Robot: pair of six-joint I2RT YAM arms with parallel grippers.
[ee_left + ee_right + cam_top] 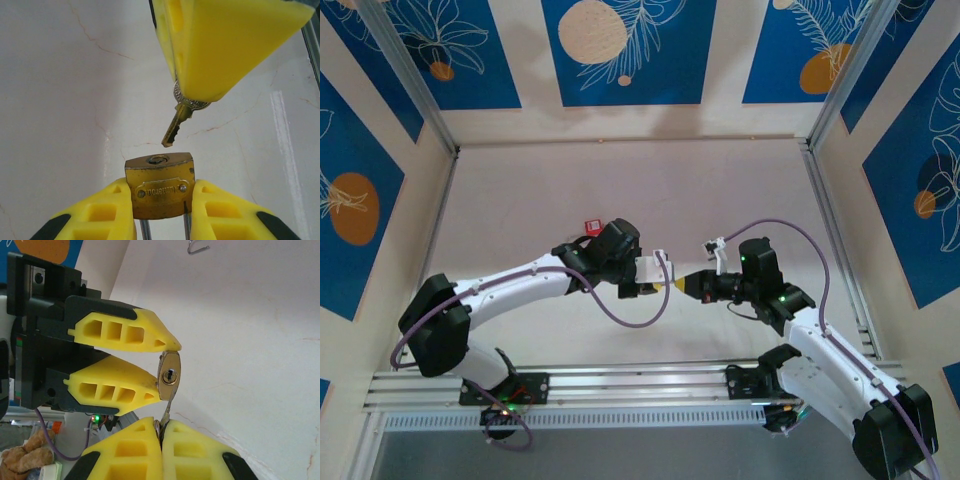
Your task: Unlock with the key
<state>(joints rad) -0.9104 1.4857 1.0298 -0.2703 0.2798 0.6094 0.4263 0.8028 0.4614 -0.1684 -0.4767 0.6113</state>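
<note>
From above, the left gripper and right gripper meet tip to tip, and what they hold is too small to tell. In the left wrist view the left gripper, part-closed, clamps the brass lock keyhole up, while the key, a brassy toothed blade under a silvery head, hangs tilted just above the lock, clear of it. In the right wrist view the right gripper, fully shut, pinches the key's head, and the thin blade points beside the lock's keyhole, so a push may skid it off or twist it in the pinch.
</note>
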